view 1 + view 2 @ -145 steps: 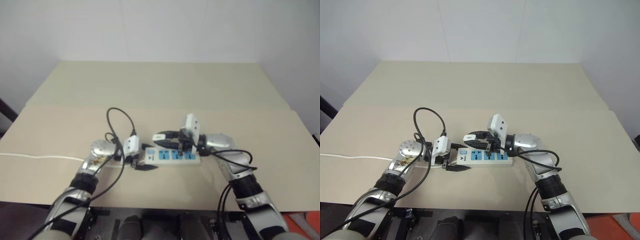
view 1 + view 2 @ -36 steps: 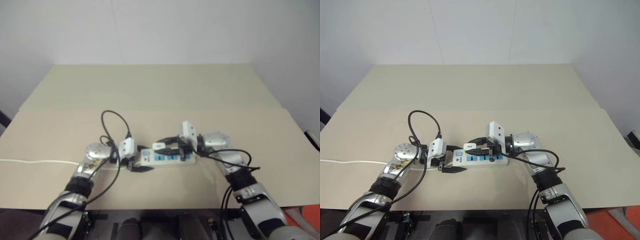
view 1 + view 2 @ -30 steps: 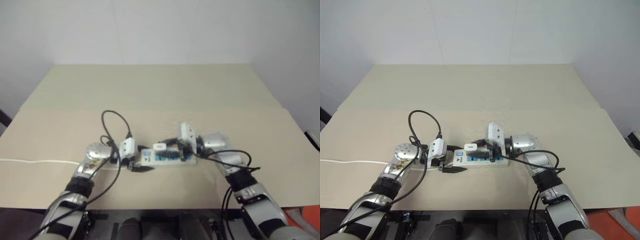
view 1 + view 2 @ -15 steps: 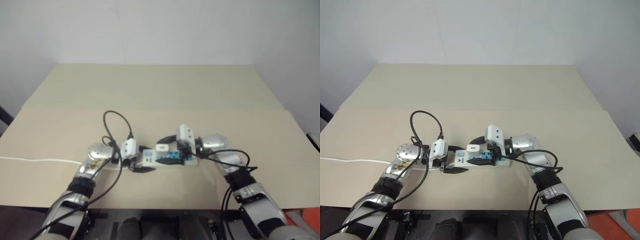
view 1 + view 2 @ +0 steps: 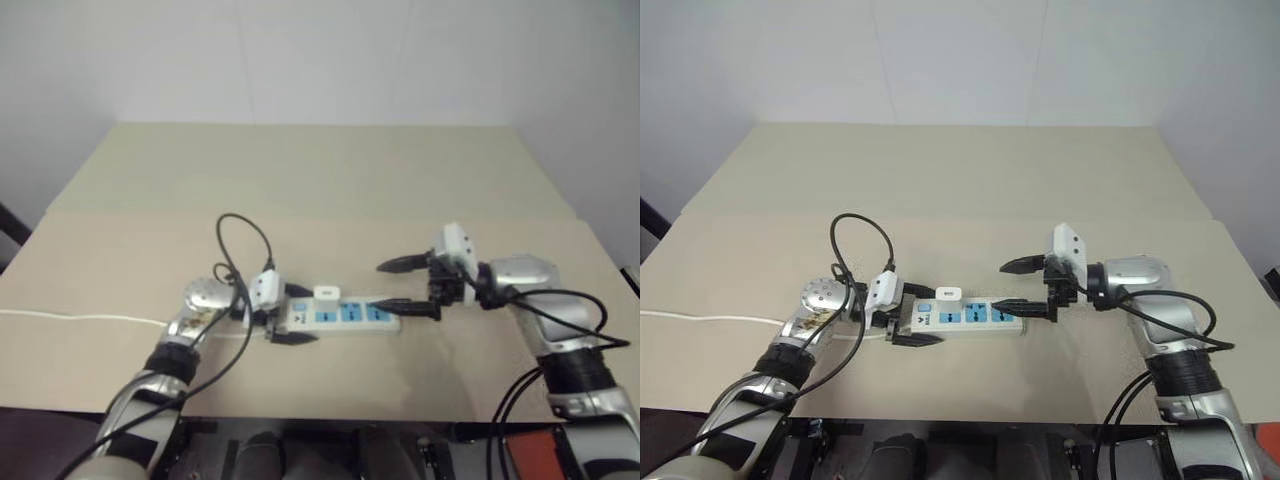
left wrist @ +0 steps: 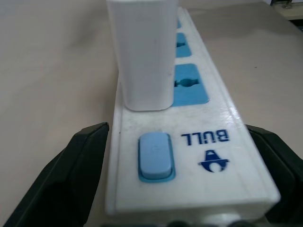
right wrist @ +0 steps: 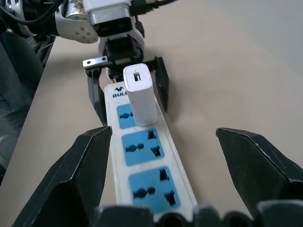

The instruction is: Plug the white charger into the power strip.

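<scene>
white charger (image 7: 141, 93), white power strip (image 7: 156, 163) with blue socket faces and blue switch, beige table (image 5: 320, 190), black gripper fingers (image 7: 84, 170)

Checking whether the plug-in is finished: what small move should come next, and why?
Probably draw the left gripper back off the power strip. The white charger stands upright in the socket nearest the switch, the right gripper is open and clear of it, and the left fingers stand open either side of the strip's end, so little seems left to do.

charger (image 6: 142, 52): smooth white plastic | power strip (image 7: 142, 156): glossy plastic | table (image 5: 300, 180): matt, perhaps paper
</scene>
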